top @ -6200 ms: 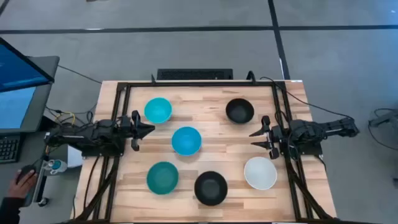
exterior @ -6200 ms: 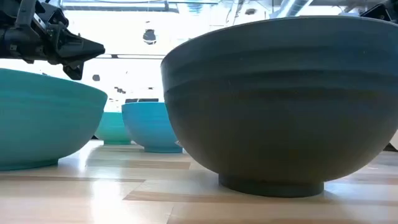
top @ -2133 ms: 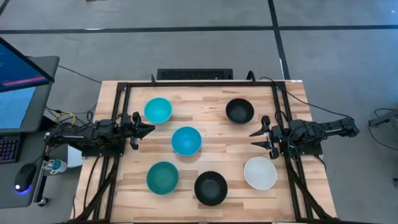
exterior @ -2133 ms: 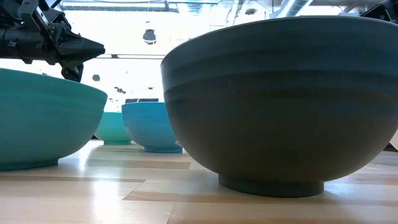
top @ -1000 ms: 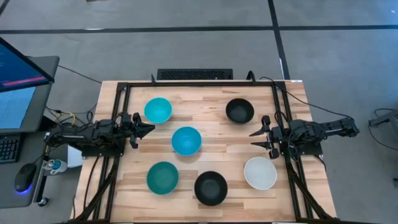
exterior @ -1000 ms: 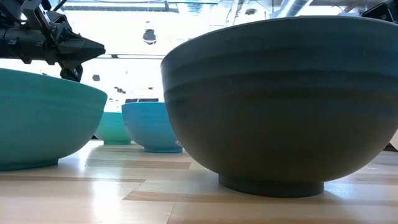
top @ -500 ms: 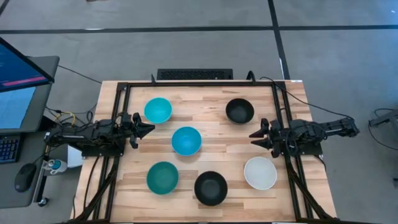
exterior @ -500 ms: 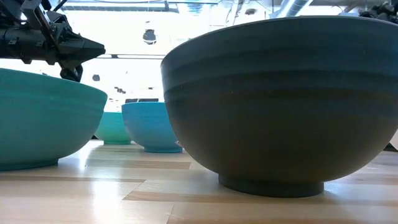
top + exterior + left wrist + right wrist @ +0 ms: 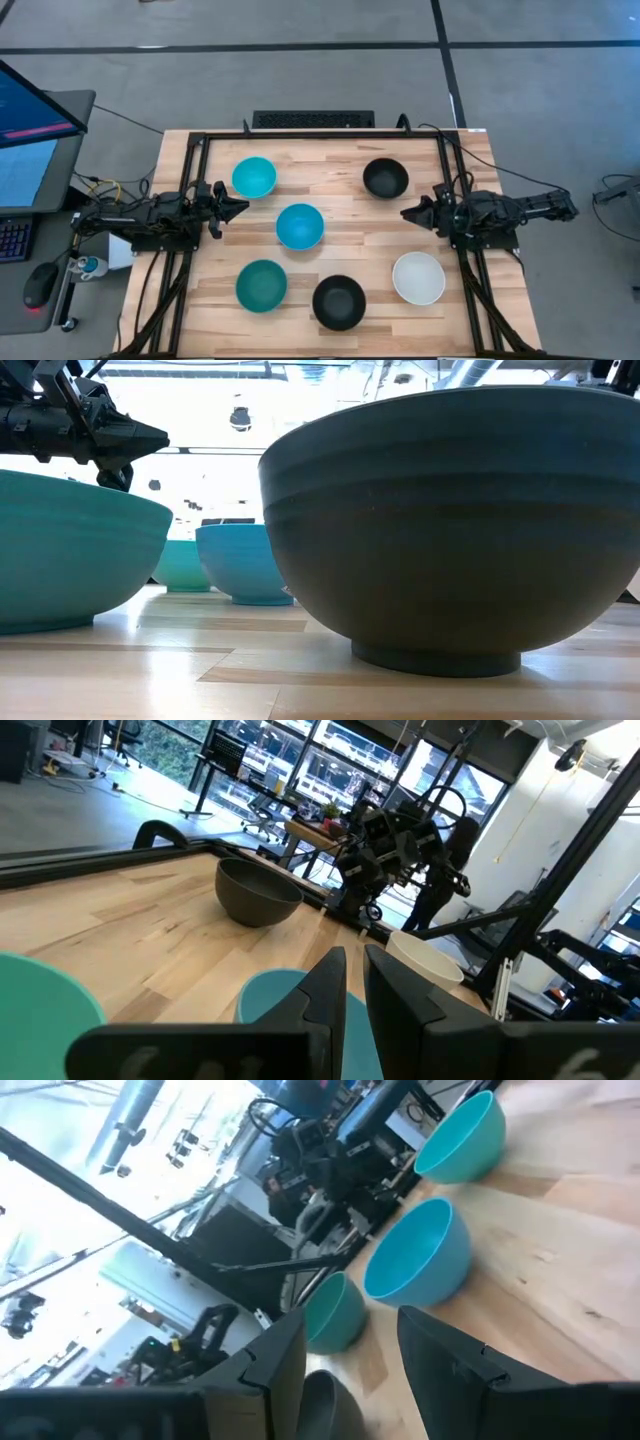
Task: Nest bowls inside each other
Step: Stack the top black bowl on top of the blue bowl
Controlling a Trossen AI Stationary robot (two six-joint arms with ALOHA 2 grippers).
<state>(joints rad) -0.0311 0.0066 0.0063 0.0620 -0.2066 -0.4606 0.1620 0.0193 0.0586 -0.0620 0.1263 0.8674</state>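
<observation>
Six bowls stand apart, each on its base, on the wooden table: light cyan (image 9: 254, 177), blue (image 9: 299, 226), dark teal (image 9: 261, 285), a black one (image 9: 385, 178) at the far right, another black one (image 9: 339, 301) at the near edge, and white (image 9: 418, 278). My left gripper (image 9: 243, 207) hovers at the table's left side, between the light cyan and blue bowls, shut and touching nothing. My right gripper (image 9: 405, 213) hovers at the right side, between the far black bowl and the white one, open and holding nothing.
A black metal frame (image 9: 320, 134) runs round the tabletop along its far and side edges. Bare wood lies between the blue bowl and my right gripper. A monitor (image 9: 30, 110) and a mouse sit on a stand left of the table.
My right gripper has turned about its own long axis and shifted slightly toward the table's far edge, staying open. No bowl has moved.
</observation>
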